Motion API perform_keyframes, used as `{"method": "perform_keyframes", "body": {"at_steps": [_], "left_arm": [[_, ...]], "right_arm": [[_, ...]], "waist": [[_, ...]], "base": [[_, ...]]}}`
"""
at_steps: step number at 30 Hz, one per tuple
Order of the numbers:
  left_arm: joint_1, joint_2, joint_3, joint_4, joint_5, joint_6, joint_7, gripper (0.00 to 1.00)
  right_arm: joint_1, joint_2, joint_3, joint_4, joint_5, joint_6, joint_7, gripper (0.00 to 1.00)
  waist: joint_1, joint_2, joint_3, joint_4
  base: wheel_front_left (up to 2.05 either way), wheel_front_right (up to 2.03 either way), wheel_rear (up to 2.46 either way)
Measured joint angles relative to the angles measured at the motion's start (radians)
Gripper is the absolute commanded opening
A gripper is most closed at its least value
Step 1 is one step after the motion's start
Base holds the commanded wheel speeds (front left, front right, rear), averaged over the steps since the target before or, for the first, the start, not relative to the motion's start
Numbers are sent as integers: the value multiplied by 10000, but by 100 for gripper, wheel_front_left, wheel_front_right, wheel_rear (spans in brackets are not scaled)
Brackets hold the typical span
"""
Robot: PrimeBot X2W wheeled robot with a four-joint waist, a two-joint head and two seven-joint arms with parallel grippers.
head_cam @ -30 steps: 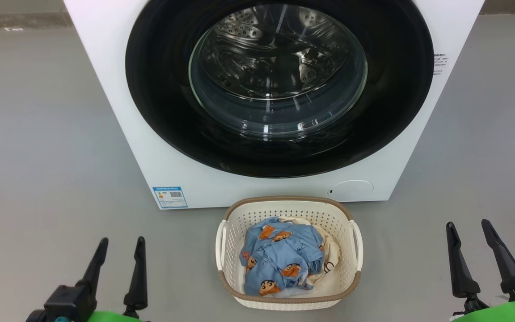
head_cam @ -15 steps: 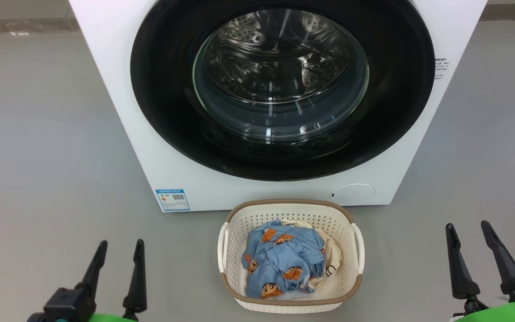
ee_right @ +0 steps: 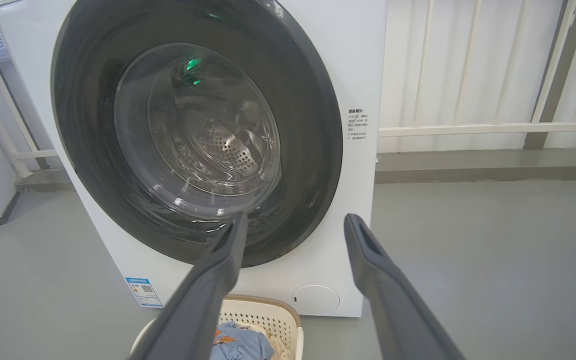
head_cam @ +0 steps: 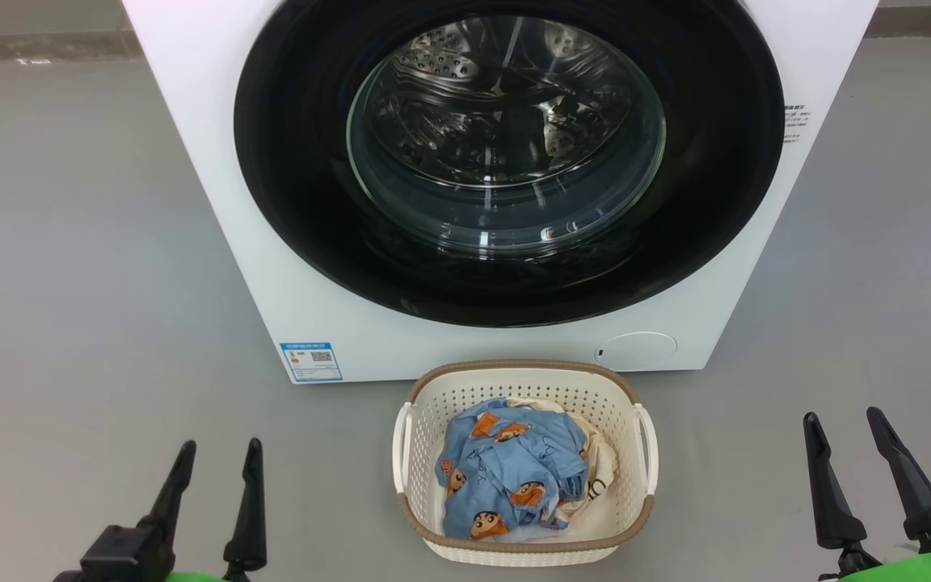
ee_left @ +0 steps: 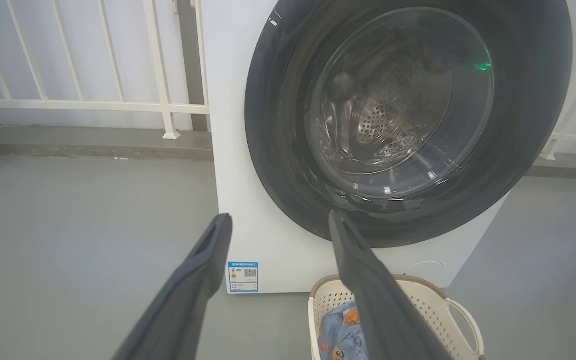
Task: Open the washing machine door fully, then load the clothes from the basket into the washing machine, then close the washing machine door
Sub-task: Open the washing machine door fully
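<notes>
Pincers: left pincer (head_cam: 221, 443) and right pincer (head_cam: 841, 414) both spread, empty. Round black-rimmed glass washing machine door (head_cam: 506, 153): shut on white box-shaped washing machine (head_cam: 433, 347). Blue cartoon-print and cream clothes (head_cam: 510, 469): in cream perforated plastic basket (head_cam: 524, 368) on grey floor (head_cam: 69, 283), just before it. Step, judged: door-opening, unbegun; next, reach door's rim.

Right wrist camera: my right end effector (ee_right: 296, 220) spread wide before the closed washing machine door (ee_right: 313, 150).
I see the two dark fingers (ee_right: 203, 300) rising well apart with nothing between them, in front of the white washing machine (ee_right: 358, 75). The door's black rim lies flush against the front. The perforated drum (ee_right: 218, 145) shows through its glass, with a green glint (ee_right: 193, 64) near the top. Below it are the blue label (ee_right: 144, 291) and the round flap (ee_right: 315, 300). The basket (ee_right: 268, 315) sits on the grey floor (ee_right: 493, 260) just in front, with the clothes (ee_right: 240, 345) inside. White railing (ee_right: 488, 129) runs behind.
</notes>
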Motion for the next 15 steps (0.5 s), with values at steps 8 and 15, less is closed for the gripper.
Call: {"method": "perform_keyframes", "body": {"at_steps": [8, 15], "left_arm": [[0, 17, 19, -56, -4, 0, 0, 100], [-1, 27, 25, -61, -6, 0, 0, 100]], "right_arm": [[0, 19, 29, -4, 0, 0, 0, 100], [0, 88, 33, -10, 0, 0, 0, 100]], "waist": [[0, 0, 38, 22], [0, 0, 113, 6]], "base": [[53, 54, -107], [107, 107, -214]]}}
